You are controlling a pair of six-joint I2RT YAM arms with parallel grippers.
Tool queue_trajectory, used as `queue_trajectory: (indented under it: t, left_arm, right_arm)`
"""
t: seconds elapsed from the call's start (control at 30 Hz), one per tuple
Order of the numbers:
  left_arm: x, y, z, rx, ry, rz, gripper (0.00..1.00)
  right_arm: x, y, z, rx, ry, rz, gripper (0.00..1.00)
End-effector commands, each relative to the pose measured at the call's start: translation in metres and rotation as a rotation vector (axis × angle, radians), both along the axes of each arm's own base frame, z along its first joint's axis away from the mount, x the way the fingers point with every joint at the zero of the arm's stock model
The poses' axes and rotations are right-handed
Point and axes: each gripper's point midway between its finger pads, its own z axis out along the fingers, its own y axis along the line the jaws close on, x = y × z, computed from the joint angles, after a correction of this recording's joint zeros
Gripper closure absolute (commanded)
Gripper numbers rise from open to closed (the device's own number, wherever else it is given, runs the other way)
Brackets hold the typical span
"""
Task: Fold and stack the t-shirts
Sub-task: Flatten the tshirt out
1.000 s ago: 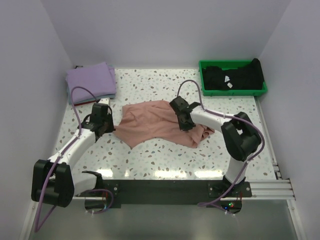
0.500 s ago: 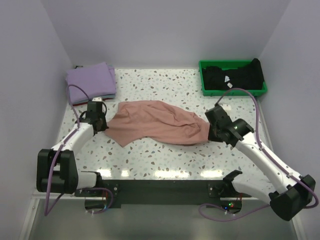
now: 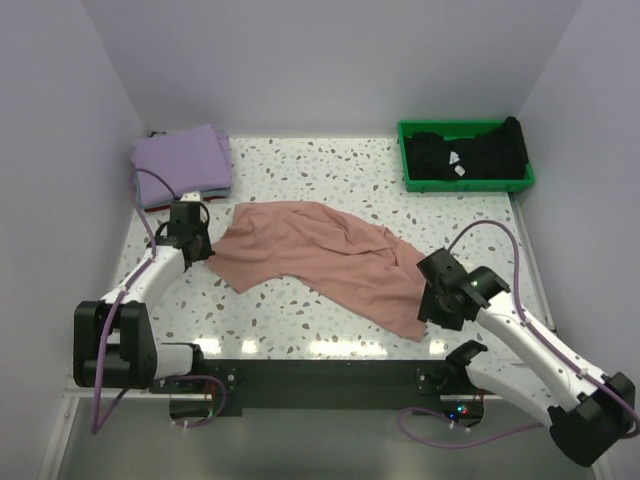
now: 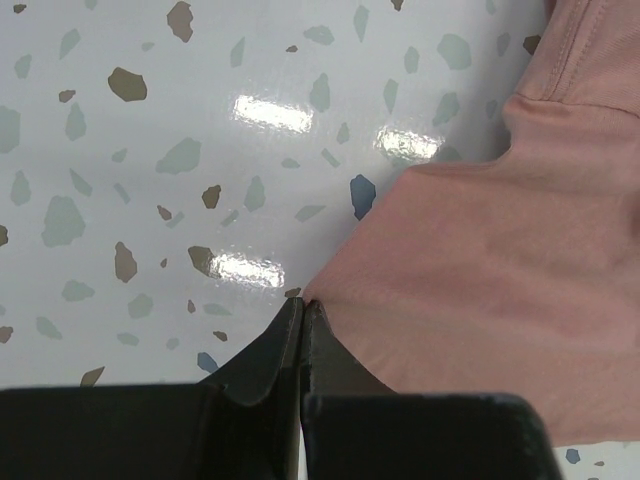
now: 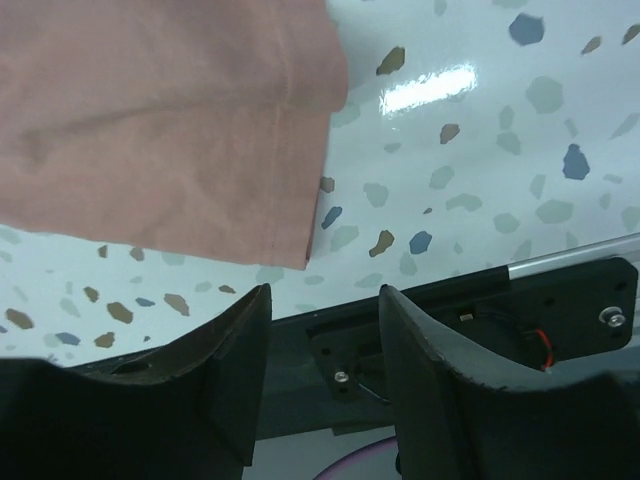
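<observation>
A salmon-pink t-shirt [image 3: 310, 255] lies stretched slantwise across the table, from mid-left to near right. My left gripper [image 3: 203, 254] is shut on its left corner; in the left wrist view the jaws [image 4: 302, 306] pinch the cloth's tip, with the shirt [image 4: 490, 260] spreading to the right. My right gripper [image 3: 424, 314] stands open at the shirt's near-right end. In the right wrist view nothing is between its fingers [image 5: 322, 300], and the shirt's hem corner [image 5: 290, 230] lies flat just beyond them. A folded lavender t-shirt [image 3: 180, 160] sits at the back left. Black t-shirts [image 3: 470, 150] lie bunched in the tray.
The green plastic tray [image 3: 468, 184] stands at the back right. The table's near edge with its black rail [image 5: 470, 310] is close to the right gripper. Purple walls close in the left, back and right sides.
The right gripper dragged the shirt's right end toward the near-right corner, then opened and let it go. The shirt went from bunched to stretched out. The left gripper kept its hold.
</observation>
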Motion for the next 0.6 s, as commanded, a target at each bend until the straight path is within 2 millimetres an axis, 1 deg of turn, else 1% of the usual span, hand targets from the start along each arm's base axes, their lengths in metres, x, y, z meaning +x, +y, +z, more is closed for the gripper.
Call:
queue_trajectory:
  t: [0.0,0.03,0.1,0.13,0.2,0.37,0.43,0.57]
  left_arm:
    - [0.018,-0.001,0.021,-0.007,-0.092,-0.020,1.00]
    - [0.017,-0.001,0.021,-0.007,-0.090,-0.020,1.00]
    - [0.018,-0.002,0.021,-0.009,-0.093,-0.022,1.00]
    - [0.018,-0.002,0.020,-0.010,-0.093,-0.023,1.00]
    - [0.019,-0.004,0.019,-0.021,-0.092,-0.030,1.00]
    - [0.019,-0.007,0.014,-0.035,-0.075,-0.042,1.00]
    - [0.019,-0.008,0.013,-0.036,-0.072,-0.043,1.00]
    - [0.019,-0.008,0.013,-0.036,-0.071,-0.043,1.00]
  right_arm:
    - [-0.002,0.022,-0.024,0.097,0.051,-0.022,0.51]
    - [-0.006,0.022,-0.031,0.098,0.070,-0.026,0.52]
    - [-0.009,0.020,-0.038,0.093,0.077,-0.033,0.53]
    - [-0.014,0.019,-0.045,0.092,0.097,-0.030,0.54]
    - [-0.018,0.021,-0.053,0.111,0.108,-0.037,0.55]
    - [-0.021,0.028,-0.064,0.165,0.110,-0.048,0.58]
    - [-0.024,0.028,-0.069,0.169,0.118,-0.054,0.59]
    - [-0.023,0.027,-0.073,0.162,0.109,-0.058,0.59]
